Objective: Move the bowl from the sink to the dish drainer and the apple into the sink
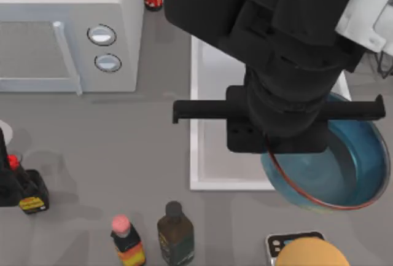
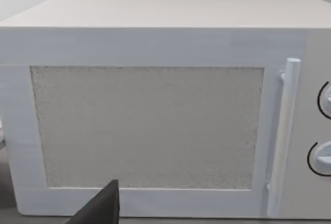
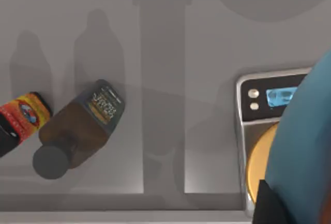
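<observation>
The big black right arm [image 1: 279, 63] reaches over the sink [image 1: 212, 174], a white boxy basin with a raised rim, on the right side of the table; the bowl [image 1: 344, 174], round, see-through blue with a thin red rim, sits tilted over the sink's near right corner, partly past the rim; the right pincer is clamped on the bowl. Near the bowl lies a smooth tan-orange round thing [image 1: 310, 252] on a grey scale [image 3: 258, 105]. A brown glass bottle [image 1: 175, 232] stands near the sink's near left; a red-capped sauce bottle [image 1: 126, 241] stands to its left. The left arm [image 1: 12, 180] waits at the far left, facing the flat white microwave [image 2: 155, 120]; I cannot tell its pincer's state.
</observation>
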Available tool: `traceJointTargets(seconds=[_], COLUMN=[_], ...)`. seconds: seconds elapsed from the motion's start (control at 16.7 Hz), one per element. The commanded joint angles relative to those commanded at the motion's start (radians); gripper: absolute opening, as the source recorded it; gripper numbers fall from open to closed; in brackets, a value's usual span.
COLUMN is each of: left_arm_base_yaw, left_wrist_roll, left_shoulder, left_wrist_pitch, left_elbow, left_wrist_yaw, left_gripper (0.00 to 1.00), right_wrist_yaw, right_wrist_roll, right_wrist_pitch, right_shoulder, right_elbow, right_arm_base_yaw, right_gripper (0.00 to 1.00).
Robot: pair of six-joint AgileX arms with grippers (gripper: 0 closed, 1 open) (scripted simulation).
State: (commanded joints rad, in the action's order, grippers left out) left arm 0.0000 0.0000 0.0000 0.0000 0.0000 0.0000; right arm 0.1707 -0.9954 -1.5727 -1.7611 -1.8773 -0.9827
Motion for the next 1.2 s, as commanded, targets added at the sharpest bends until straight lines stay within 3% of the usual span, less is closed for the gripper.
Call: traceJointTargets(seconds=[0.24,0.42,0.9,1.2], left_arm_base_yaw=[0.0,0.0,0.0,0.0], left_wrist_roll=[0.0,0.0,0.0,0.0], left_shoulder=[0.0,0.0,0.0,0.0], left_wrist_pitch=[0.0,0.0,0.0,0.0], left_elbow=[0.0,0.0,0.0,0.0], left_wrist_yaw=[0.0,0.0,0.0,0.0], left_gripper=[1.0,1.0,1.0,1.0], right_wrist_yaw=[-0.034,-0.112,-0.39,-0.511], right_wrist_roll=[0.045,0.149,0.561,0.818], right_wrist_pitch=[0.064,0.222,0.931,1.327], right_shoulder=[0.031,0.11,0.356,0.433], right_elbow=[0.026,0.103,0.364,0.486], right_arm_base_yaw=[0.043,0.165,0.757,1.151], right_gripper=[0.0,0.0,0.0,0.0])
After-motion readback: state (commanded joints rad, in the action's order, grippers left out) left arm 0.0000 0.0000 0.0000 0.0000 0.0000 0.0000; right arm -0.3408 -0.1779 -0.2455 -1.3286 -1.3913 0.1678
